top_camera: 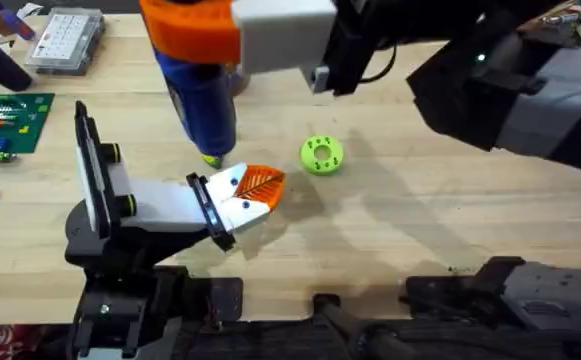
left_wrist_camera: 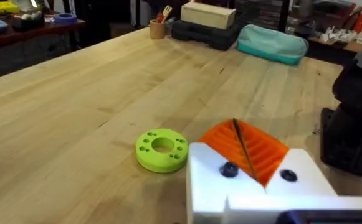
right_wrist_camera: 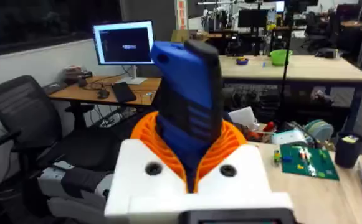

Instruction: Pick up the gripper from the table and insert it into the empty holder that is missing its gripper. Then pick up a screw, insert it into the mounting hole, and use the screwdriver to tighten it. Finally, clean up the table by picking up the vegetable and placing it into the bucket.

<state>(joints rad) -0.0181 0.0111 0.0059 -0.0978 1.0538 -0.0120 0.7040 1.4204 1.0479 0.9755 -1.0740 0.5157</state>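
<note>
Holding the blue screwdriver [right_wrist_camera: 190, 102] upright, our right gripper [right_wrist_camera: 193, 155] has its orange pads clamped on the body; the bit meets the holder [top_camera: 225, 205], where the orange ribbed gripper [top_camera: 260, 185] sits; of our left gripper [left_wrist_camera: 249, 165] we can see the shut fingers; a green ring-shaped disc [top_camera: 321, 155] lies just right.

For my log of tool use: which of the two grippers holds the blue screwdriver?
The right gripper: the blue screwdriver is clamped between its orange ribbed pads. The left gripper is beside the green ring, with no screwdriver.
</note>
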